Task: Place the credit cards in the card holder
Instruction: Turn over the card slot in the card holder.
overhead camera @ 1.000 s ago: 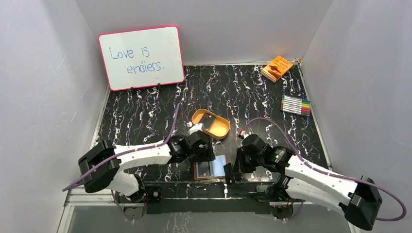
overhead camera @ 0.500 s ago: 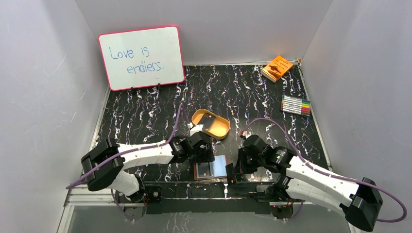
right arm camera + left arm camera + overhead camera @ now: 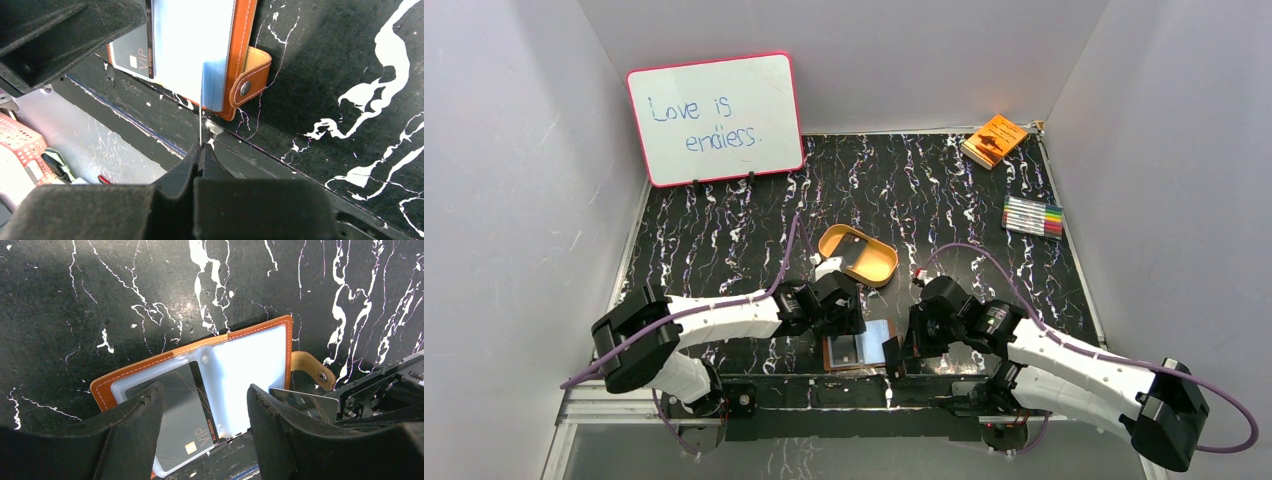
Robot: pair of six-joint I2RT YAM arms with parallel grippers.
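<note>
Slight leftward travel of the right arm is noted against a second ago; the card holder has not shifted.

The right gripper point(image 3: 200, 150) is clamped tight on the dark card point(image 3: 307, 404), which it holds on edge. The card's far end reaches the strap-tab point(image 3: 250, 75) side of the card holder point(image 3: 245, 360). Whether it has entered the clear sleeve cannot be told.

The left gripper point(image 3: 205, 392) stands with jaws apart and grips nothing, one finger over each half of the holder. The holder lies spread open at the near edge of the marbled table point(image 3: 75, 300), between the two grippers. A dark card point(image 3: 182, 405) marked VIP sits in its left sleeve.
</note>
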